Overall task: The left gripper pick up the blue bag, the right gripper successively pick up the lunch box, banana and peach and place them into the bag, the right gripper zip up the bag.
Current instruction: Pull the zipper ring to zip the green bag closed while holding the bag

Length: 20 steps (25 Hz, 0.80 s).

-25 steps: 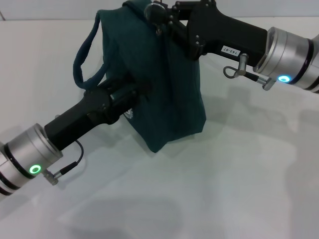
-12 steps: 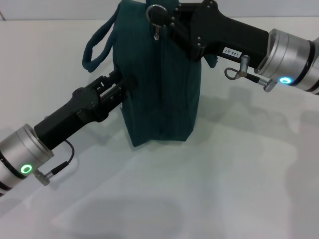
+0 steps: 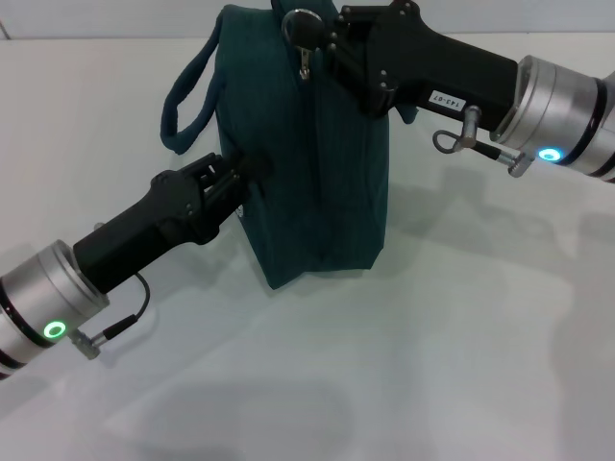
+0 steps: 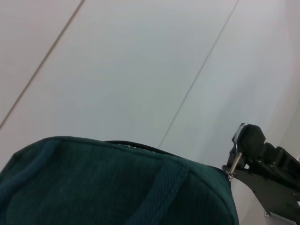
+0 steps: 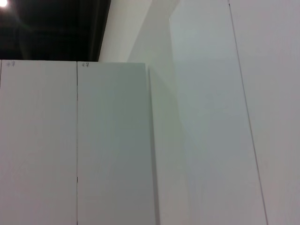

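The blue bag point(image 3: 317, 173) stands upright on the white table, its top closed. One loop handle point(image 3: 187, 96) hangs off its left side. My right gripper point(image 3: 312, 34) is at the bag's top, shut on the metal ring zip pull point(image 3: 305, 65). The left wrist view shows the bag's top point(image 4: 93, 187) with that right gripper point(image 4: 246, 143) at its end and the zip pull point(image 4: 233, 163) below it. My left gripper point(image 3: 252, 171) rests against the bag's left side at mid height. The lunch box, banana and peach are hidden from view.
The white table point(image 3: 432, 336) stretches bare in front of and to the right of the bag. The right wrist view shows only pale wall panels point(image 5: 112, 140) and a dark ceiling with a lamp.
The bag swung from tilted to upright and turned. My left gripper pulled back a little, then shifted slightly back against the bag's side. The right gripper stayed at the bag's top.
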Each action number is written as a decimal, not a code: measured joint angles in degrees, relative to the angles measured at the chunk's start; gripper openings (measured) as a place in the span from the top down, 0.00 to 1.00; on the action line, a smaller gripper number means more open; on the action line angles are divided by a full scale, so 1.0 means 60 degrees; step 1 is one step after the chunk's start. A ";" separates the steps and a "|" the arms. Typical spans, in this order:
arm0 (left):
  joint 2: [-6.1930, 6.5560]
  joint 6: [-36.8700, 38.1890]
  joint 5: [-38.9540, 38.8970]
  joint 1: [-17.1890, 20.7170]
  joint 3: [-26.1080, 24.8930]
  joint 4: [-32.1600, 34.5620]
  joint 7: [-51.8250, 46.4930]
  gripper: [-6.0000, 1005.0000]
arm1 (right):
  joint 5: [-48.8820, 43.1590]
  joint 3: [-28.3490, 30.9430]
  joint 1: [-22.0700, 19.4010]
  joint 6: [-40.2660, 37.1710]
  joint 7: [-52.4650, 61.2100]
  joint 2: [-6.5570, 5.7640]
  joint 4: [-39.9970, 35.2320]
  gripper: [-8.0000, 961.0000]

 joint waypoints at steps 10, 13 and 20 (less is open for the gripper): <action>-0.0015 -0.0017 0.0207 -0.0088 0.0007 0.0072 0.0089 0.92 | 0.0013 0.0000 -0.0002 -0.0046 0.0014 0.0000 0.0002 0.93; -0.0011 -0.0039 0.0211 -0.0090 0.0007 0.0072 0.0095 0.93 | 0.0037 0.0000 -0.0005 -0.0052 0.0015 0.0000 0.0056 0.93; 0.0021 -0.0031 0.0387 -0.0063 0.0020 0.0074 0.0099 0.95 | 0.0054 0.0053 -0.0024 -0.0140 0.0018 0.0001 0.0072 0.93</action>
